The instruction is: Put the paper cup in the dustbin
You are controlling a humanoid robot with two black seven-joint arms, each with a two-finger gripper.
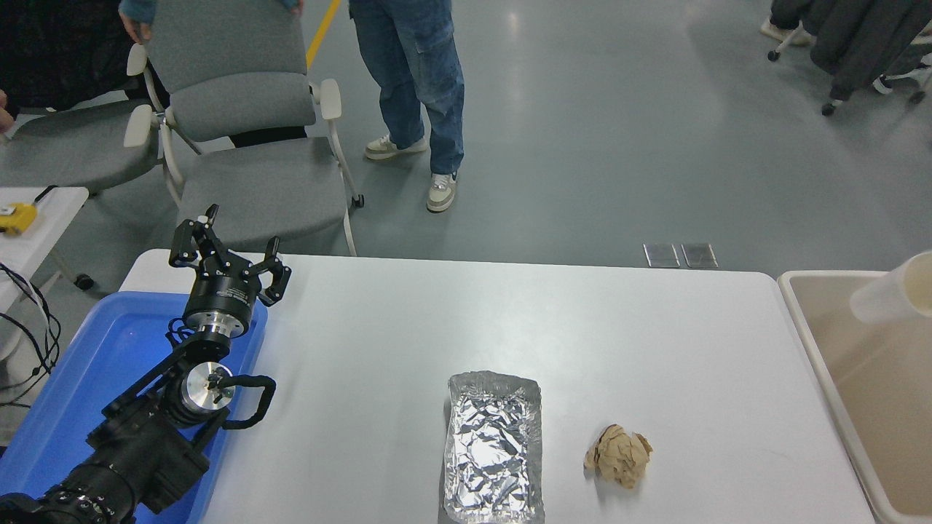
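Note:
The white paper cup (894, 292) lies on its side in the air at the picture's right edge, over the beige dustbin (807, 348) that stands beside the table's right end. The cup's mouth is cut off by the edge. My right gripper is out of view, so what holds the cup is hidden. My left gripper (227, 256) is parked at the lower left over the blue tray, fingers spread open and empty.
A blue plastic tray (87, 371) sits at the table's left end. A silver foil tray (494, 445) and a crumpled brown paper ball (617, 455) lie near the front edge. A person in jeans (422, 80) and grey chairs (247, 145) are beyond the table.

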